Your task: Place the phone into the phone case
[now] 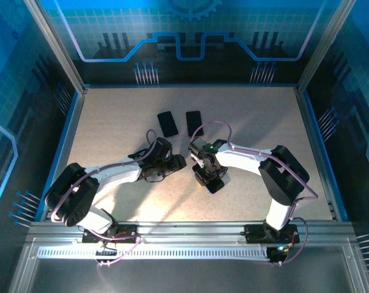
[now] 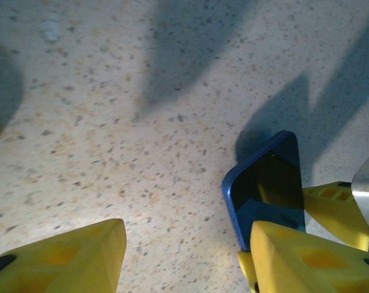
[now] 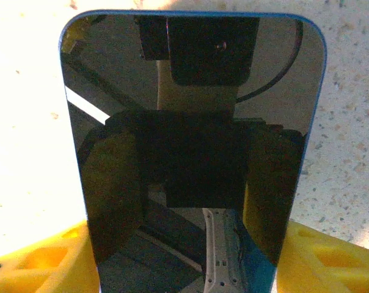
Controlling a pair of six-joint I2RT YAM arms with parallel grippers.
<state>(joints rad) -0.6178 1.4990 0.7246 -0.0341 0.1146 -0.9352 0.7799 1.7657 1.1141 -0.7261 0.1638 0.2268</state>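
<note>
1. Top external view: a speckled beige tabletop (image 1: 111, 122) lies inside a booth with an aluminium frame (image 1: 190, 230). The back wall (image 1: 184, 36) and side panels are blue, printed with circuit lines and a gear.
2. Both arms bend inward from the near edge and meet just short of the tabletop's middle, throwing soft shadows across the speckle.
3. The right fingers (image 1: 208, 174) pinch the phone (image 1: 217, 184) by its long sides. It has a dark screen and a blue rim, and it is tipped up off the surface.
4. The left fingers (image 1: 179, 163) are spread with bare tabletop between them. One yellow tip is just beside the phone's lower end; I cannot tell if it touches.
5. Farther back, one dark slab (image 1: 167, 123) and another dark slab (image 1: 193, 122) lie flat side by side, apart from the arms. I cannot tell which is the case.
6. Right wrist view: the glossy screen mirrors the camera, and bright light washes the tabletop to its left.
</note>
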